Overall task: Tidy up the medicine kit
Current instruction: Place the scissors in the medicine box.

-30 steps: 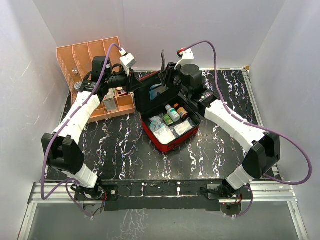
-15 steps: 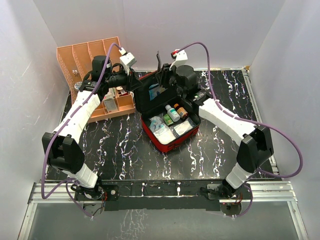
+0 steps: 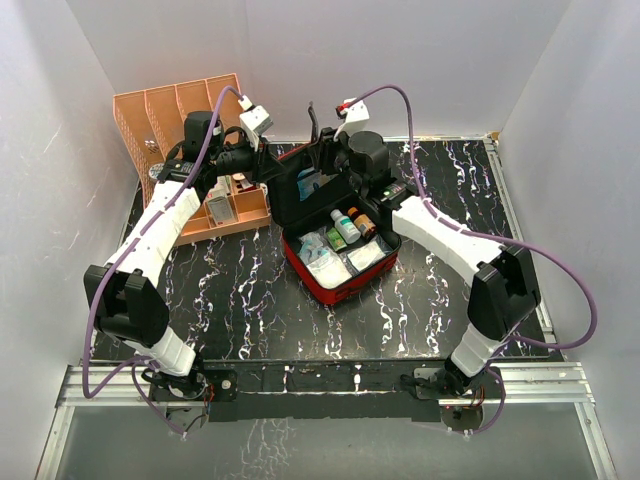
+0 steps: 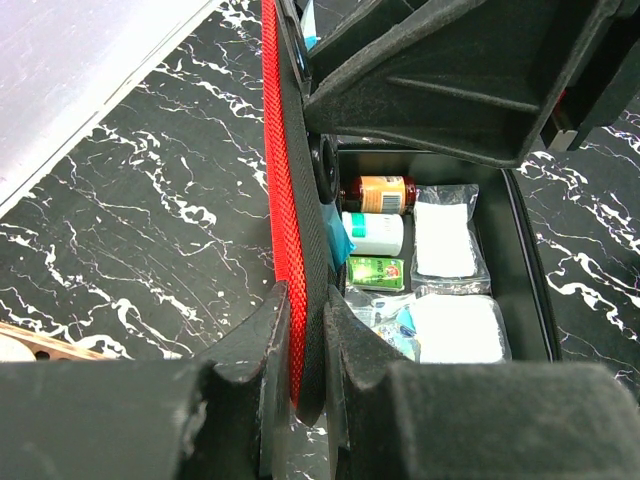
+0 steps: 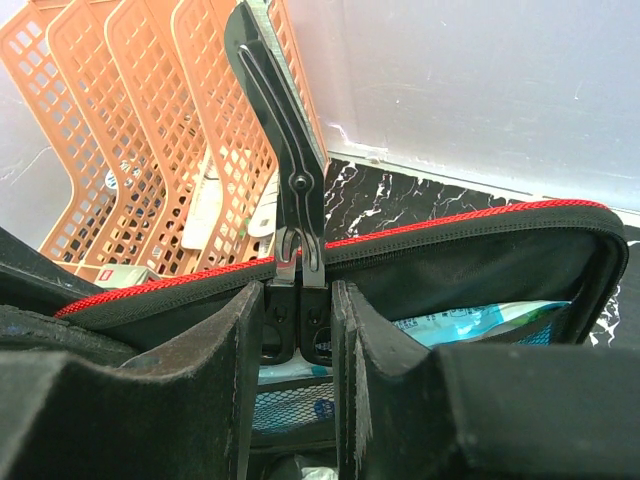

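Now, left tool (image 4: pixel 303 322) tight on medicine kit (image 4: pixel 281 200), right tool (image 5: pixel 297 312) on scissors (image 5: pixel 287 150); labels (image 4: pixel 381 192) unreadable.

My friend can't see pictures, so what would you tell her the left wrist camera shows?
The left gripper pinches the red-rimmed lid of the open medicine kit. Inside its black base lie a brown bottle, a white bottle, a small green box and clear packets of white pads. The kit sits on a black marbled table.
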Action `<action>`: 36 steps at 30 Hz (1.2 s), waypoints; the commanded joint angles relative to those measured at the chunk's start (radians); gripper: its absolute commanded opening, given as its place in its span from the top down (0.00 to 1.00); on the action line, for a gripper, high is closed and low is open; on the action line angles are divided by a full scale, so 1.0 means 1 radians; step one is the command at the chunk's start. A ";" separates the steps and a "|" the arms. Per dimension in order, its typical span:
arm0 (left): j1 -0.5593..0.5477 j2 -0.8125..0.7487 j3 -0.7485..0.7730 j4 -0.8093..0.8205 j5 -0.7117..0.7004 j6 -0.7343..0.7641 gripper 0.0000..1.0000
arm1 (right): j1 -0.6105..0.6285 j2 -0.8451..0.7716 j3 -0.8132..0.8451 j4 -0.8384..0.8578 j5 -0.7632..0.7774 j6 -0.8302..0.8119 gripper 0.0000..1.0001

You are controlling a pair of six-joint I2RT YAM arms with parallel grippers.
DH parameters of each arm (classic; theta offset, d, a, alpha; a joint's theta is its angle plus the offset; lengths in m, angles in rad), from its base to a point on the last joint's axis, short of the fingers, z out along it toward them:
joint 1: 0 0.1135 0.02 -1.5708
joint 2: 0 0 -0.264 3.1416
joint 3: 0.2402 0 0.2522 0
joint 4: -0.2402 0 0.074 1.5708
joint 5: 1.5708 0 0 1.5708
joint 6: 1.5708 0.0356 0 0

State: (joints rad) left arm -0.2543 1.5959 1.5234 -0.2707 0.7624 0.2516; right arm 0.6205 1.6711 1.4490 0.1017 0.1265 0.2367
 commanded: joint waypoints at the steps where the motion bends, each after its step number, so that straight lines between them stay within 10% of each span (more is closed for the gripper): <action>1: -0.006 0.014 -0.003 -0.111 0.026 0.008 1.00 | -0.001 0.000 -0.011 0.135 -0.025 -0.031 1.00; 12: -0.006 -0.001 0.003 -0.134 0.049 0.012 1.00 | -0.001 0.037 -0.132 0.266 -0.140 -0.025 1.00; 26: -0.006 0.003 0.013 -0.140 0.054 0.016 1.00 | -0.001 0.064 -0.069 0.046 -0.192 -0.036 1.00; 36: -0.007 0.001 0.007 -0.143 0.057 0.016 1.00 | -0.001 -0.001 -0.105 0.035 -0.136 -0.040 0.56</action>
State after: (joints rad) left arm -0.2501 1.5955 1.5280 -0.3073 0.7910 0.2653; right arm 0.6197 1.7233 1.3331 0.1528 -0.0406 0.2104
